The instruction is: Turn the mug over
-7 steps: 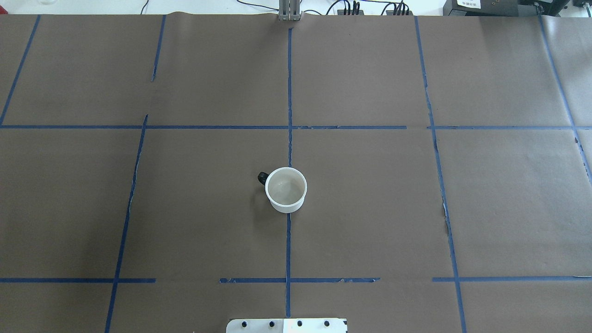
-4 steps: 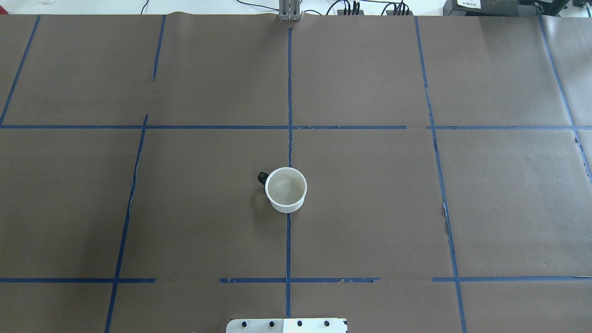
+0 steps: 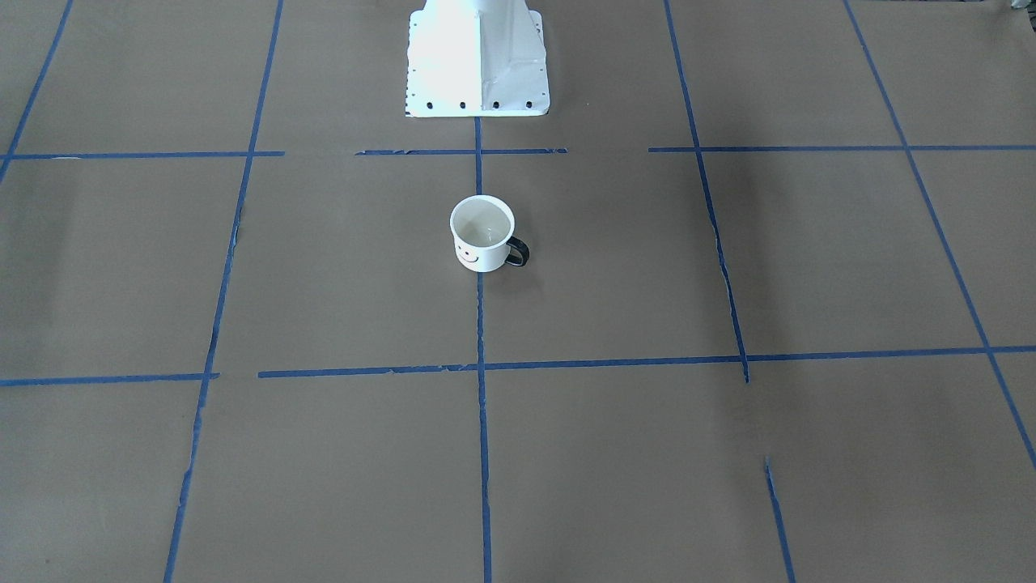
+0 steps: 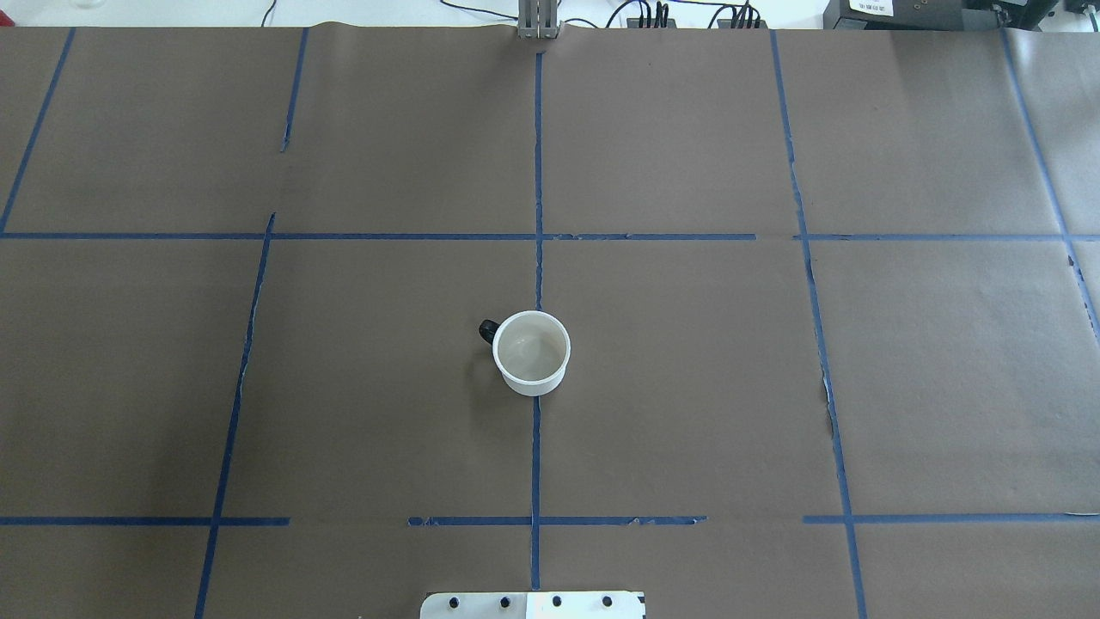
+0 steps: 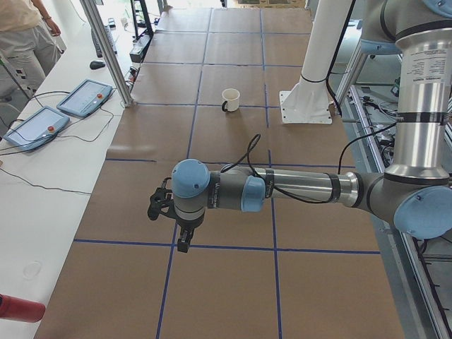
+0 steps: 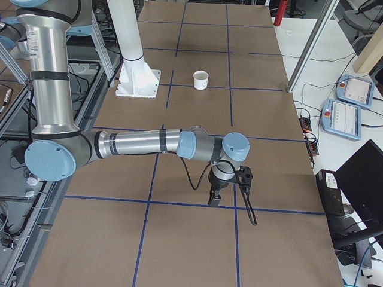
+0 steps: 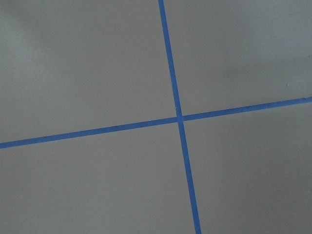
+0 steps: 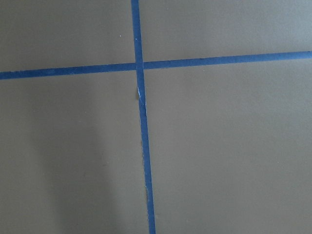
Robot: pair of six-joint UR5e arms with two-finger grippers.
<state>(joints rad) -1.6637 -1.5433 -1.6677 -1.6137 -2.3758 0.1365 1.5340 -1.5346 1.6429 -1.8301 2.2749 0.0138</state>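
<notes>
The white mug (image 4: 533, 352) stands upright, open end up, on the brown paper near the table's middle. Its black handle points to my left, and its smiley face shows in the front-facing view (image 3: 481, 236). It also shows in the left view (image 5: 230, 99) and in the right view (image 6: 201, 79). My left gripper (image 5: 184, 244) hangs over the table's left end, far from the mug. My right gripper (image 6: 214, 200) hangs over the right end, also far from it. Both show only in side views, and both are open.
The robot's white base plate (image 4: 533, 604) sits at the near table edge behind the mug. Blue tape lines grid the paper. Two teach pendants (image 5: 85, 97) and a metal post (image 5: 106, 49) stand at the far side, with a person (image 5: 25, 32) nearby.
</notes>
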